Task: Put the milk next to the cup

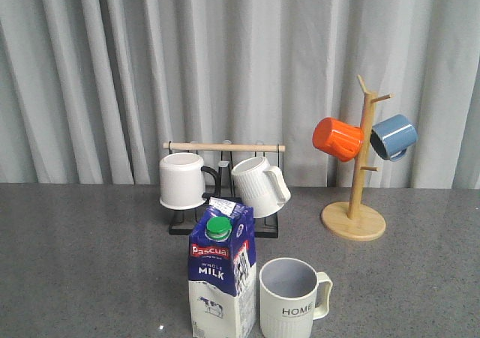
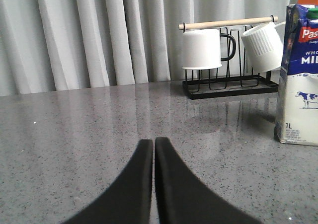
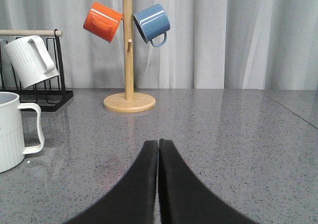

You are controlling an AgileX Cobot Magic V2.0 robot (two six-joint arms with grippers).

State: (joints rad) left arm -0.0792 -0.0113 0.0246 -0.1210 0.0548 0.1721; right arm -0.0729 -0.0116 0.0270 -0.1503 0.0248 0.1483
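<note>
Already the milk [image 1: 221,274] stands upright just beside the cup [image 1: 291,299] at the near edge of the table [image 1: 82,255], on the cup's left as I face it, a narrow gap between them and no contact that I can make out. The carton's long axis runs straight up, green cap on top. The cup's handle points away from the carton, toward my right side.

Both of my grippers are closed and empty. My left gripper [image 2: 153,143] has its fingers pressed together over bare table, and the carton sits ahead and off to its right, apart from it. My right gripper [image 3: 158,144] is likewise closed with nothing between the fingers, and the cup lies off to its left. Judging by the wrist views, my left arm is the nearer one to the milk, my right the nearer to the cup.

Behind the pair, a black rack [image 1: 223,225] with a wooden bar carries a plain white mug [image 1: 184,179] and a white ribbed mug [image 1: 259,186]. Farther right, a wooden mug tree [image 1: 358,180] holds an orange mug [image 1: 337,139] and a blue mug [image 1: 394,136]. Neither stand crowds the carton.

I judge the placement essentially done; nothing blocks a retreat of either arm.
</note>
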